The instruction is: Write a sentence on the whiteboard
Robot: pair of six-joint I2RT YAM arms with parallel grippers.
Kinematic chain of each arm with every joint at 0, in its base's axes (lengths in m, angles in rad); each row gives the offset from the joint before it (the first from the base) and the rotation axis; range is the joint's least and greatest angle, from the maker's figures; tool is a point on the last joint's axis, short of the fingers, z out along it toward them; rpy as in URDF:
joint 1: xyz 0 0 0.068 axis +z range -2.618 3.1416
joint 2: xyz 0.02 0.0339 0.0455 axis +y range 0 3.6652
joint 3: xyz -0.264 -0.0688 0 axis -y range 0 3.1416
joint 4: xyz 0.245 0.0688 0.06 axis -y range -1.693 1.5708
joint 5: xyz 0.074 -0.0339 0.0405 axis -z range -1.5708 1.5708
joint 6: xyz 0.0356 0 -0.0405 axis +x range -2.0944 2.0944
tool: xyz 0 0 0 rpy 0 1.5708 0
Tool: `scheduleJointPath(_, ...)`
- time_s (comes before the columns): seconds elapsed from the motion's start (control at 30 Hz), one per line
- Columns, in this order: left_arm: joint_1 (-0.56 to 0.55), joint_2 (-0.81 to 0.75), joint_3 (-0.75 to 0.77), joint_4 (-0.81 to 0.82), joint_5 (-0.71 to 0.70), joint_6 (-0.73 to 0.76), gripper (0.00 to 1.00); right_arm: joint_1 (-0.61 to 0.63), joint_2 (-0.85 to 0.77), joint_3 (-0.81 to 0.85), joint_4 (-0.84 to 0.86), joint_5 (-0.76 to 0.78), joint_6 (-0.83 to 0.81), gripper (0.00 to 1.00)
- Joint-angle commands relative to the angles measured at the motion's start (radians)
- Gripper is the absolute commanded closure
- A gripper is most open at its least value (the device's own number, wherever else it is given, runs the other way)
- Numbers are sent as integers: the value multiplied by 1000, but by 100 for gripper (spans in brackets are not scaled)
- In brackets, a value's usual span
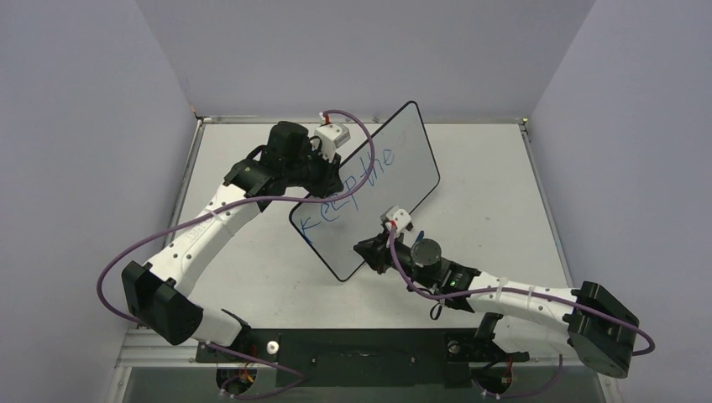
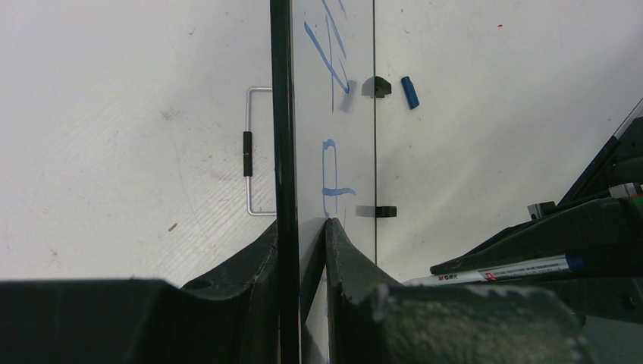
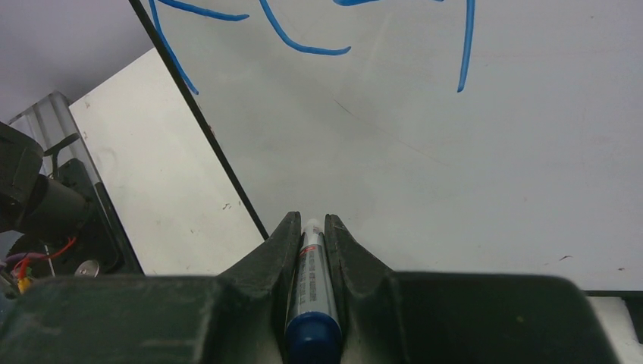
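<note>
- Blue marker strokes make up the sentence (image 1: 348,186), which reads only "Keep the" and runs slantwise up the whiteboard (image 1: 407,155)
- As a judgement, that is less than half of a full line: the bare white below and to the right of the words leaves room for the rest
- White and black-rimmed, the whiteboard sits diagonally in the middle of the table (image 1: 504,210), between the two arms
- Left gripper (image 2: 303,231): its fingers are drawn in narrow on the board's rimmed edge, one on each face, steadying it
- Right gripper (image 3: 311,221): its fingers are clamped along the barrel of the marker pen (image 3: 311,277), with the pale tip aimed at the board near its lower edge, beneath the first letters
- Whether that tip touches the surface is hard to tell from the wrist view
- The pen's blue cap (image 2: 409,92) lies loose on the table just past the board's lower right edge, not touching it
- No box, tray or other container shows in any view, so there are no contents to report
- What is left, as I read it: the remaining words, then probably the cap goes back on the pen
</note>
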Motion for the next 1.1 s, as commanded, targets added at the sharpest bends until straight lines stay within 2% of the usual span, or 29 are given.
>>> scheduleJointPath(0.0,-24,57,-25,49,-60,53,100,21,30,71,102,18,-8,100)
scheduleJointPath(0.17,-24,61,-25,48,-58,49,100,37,80,109,151,19,-14,100)
scheduleJointPath(0.3,-24,68,-27,50,-64,40,100,45,121,106,258,17,-17,100)
scheduleJointPath(0.67,17,165,22,1,-66,-32,100,60,226,-52,736,19,61,100)
scheduleJointPath(0.77,36,173,24,-4,-69,-49,100,62,238,-76,779,41,73,100)
scheduleJointPath(1.07,51,176,21,-12,-76,-46,100,59,255,-57,769,109,47,100)
